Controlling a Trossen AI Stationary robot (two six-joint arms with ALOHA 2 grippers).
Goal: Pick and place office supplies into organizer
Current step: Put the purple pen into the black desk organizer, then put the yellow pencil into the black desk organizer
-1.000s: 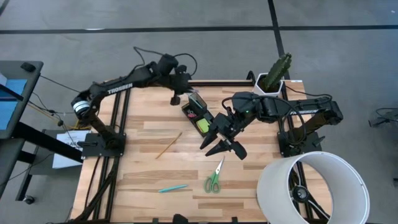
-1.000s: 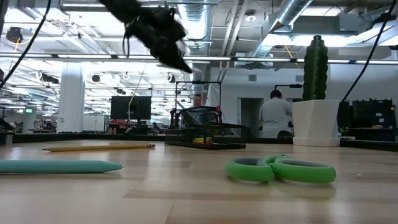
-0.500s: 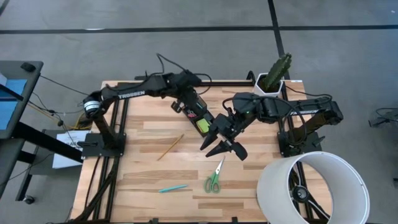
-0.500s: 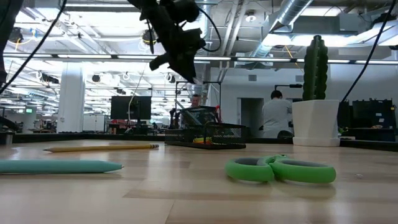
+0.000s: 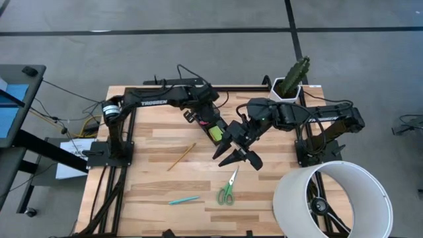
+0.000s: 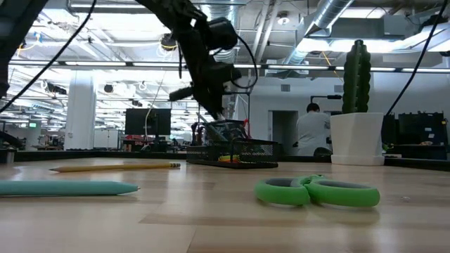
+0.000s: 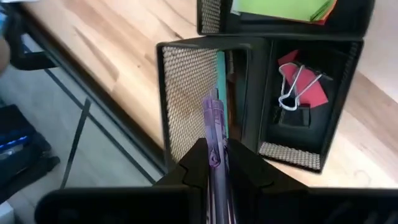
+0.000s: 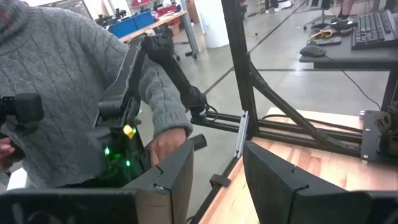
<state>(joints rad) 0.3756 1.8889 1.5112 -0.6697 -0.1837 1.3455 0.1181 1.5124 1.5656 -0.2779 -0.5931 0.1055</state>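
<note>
Two fingers of the left gripper (image 7: 214,163) pinch a purple pen (image 7: 212,134) at lower centre of the left wrist view, aimed at the organizer (image 7: 261,93) cup's mesh rim. If it tilts, its tip could catch that rim and tip out. The right gripper (image 5: 236,151), jaws wide and empty, hovers mid-frame in the high view; scissors (image 5: 228,188) lie below it.

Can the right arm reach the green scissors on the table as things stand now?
Probably yes. The right gripper hovers open high above the green scissors, with bare table between them and nothing in its way.
</note>
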